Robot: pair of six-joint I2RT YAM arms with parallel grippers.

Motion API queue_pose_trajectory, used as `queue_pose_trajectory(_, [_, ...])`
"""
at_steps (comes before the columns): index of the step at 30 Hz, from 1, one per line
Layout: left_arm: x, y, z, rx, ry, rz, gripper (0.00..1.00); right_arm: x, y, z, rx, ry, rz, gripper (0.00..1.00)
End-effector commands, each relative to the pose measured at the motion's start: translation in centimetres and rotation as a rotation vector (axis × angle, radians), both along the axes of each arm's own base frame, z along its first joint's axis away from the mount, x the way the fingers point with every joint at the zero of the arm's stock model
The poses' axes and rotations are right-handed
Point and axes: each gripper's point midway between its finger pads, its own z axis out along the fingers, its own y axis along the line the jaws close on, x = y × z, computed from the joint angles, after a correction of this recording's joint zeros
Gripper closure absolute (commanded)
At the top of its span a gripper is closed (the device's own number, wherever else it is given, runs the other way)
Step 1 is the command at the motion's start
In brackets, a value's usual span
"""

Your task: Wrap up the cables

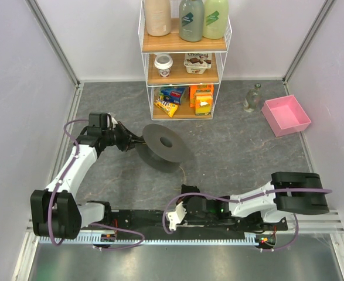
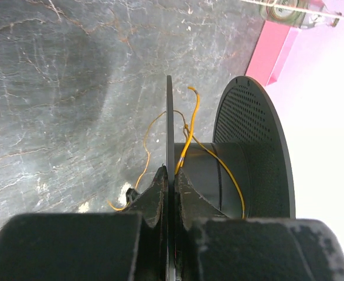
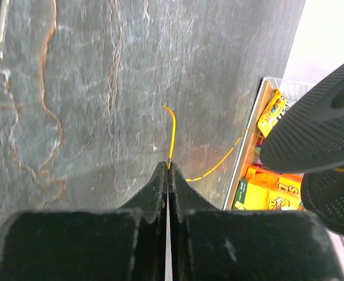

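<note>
**A:** Start at the bottom of the overhead view. What is the right claw [image 3: 169,165] doing?

**B:** It is clenched on the yellow-orange cable [image 3: 172,126], close to the free end. A short tail curls out past the fingertips, and the rest runs off to the right of that wrist view, towards the spool [image 1: 155,139].

**A:** And the left claw [image 2: 169,174]?

**B:** It is left of centre overhead, pinched on the edge of the spool's near flange and holding the spool tilted. I cannot tell whether the lower flange touches the worktop [image 1: 236,152].

**A:** How much is wound on?

**B:** Little, I'd judge. In the left wrist view a loose strand or two crosses the dark hub, which is mostly bare. A slack loop hangs lower left of it.

**A:** So what is left?

**B:** Nearly all of it, by my reading: take up the slack, lay turns round the hub and secure the end. The shelf unit [image 1: 183,44] and pink tray [image 1: 286,112] at the top of the frame look uninvolved.
</note>
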Motion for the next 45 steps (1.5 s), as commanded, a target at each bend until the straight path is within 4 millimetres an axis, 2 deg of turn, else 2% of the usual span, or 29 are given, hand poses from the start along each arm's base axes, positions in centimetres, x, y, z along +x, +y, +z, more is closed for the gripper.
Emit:
queue_pose_trajectory(1, [-0.3, -0.9, 3.9, -0.063, -0.133, -0.105, 0.99, 0.6, -2.3, 0.0, -0.009, 0.015, -0.043, 1.00])
queue_pose_trajectory(8, [-0.5, 0.0, 3.4, -0.016, -0.127, -0.118, 0.98, 1.7, -5.2, 0.9, -0.017, 0.041, -0.092, 1.00])
queue_pose_trajectory(14, [-0.1, 0.8, 2.3, 0.060, -0.108, -0.109, 0.98, 1.8, -5.5, 2.5, 0.027, 0.056, -0.077, 1.00])
queue_pose_trajectory(19, [1.7, 2.2, 2.2, 0.142, -0.100, -0.036, 0.98, 0.4, -4.5, 4.2, 0.065, 0.108, -0.006, 1.00])
queue_pose_trajectory(23, [3.2, 3.0, 2.0, 0.191, -0.076, 0.024, 0.98, -2.4, -3.5, 5.8, 0.079, 0.199, 0.124, 1.00])
queue_pose_trajectory(24, [3.3, 3.2, 1.8, 0.203, -0.064, 0.034, 0.98, -3.4, -2.9, 6.5, 0.093, 0.226, 0.165, 1.00])
queue_pose_trajectory(29, [4.2, 3.5, 1.7, 0.256, -0.069, 0.038, 0.98, -5.6, -0.8, 9.7, 0.165, 0.299, 0.230, 1.00])
queue_pose_trajectory(33, [4.5, 3.4, 1.4, 0.304, -0.086, 0.018, 0.98, -6.8, 0.7, 12.6, 0.220, 0.332, 0.259, 1.00])
queue_pose_trajectory(35, [4.3, 3.5, 0.8, 0.319, -0.079, 0.008, 0.98, -7.1, 1.5, 14.9, 0.267, 0.333, 0.272, 1.00])
queue_pose_trajectory(40, [4.3, 3.3, 0.0, 0.363, -0.091, -0.030, 0.98, -8.5, 2.8, 19.2, 0.343, 0.335, 0.315, 1.00])
queue_pose_trajectory(45, [3.6, 1.1, 0.1, 0.382, -0.137, -0.137, 0.99, -9.8, 4.5, 22.4, 0.400, 0.337, 0.372, 1.00])
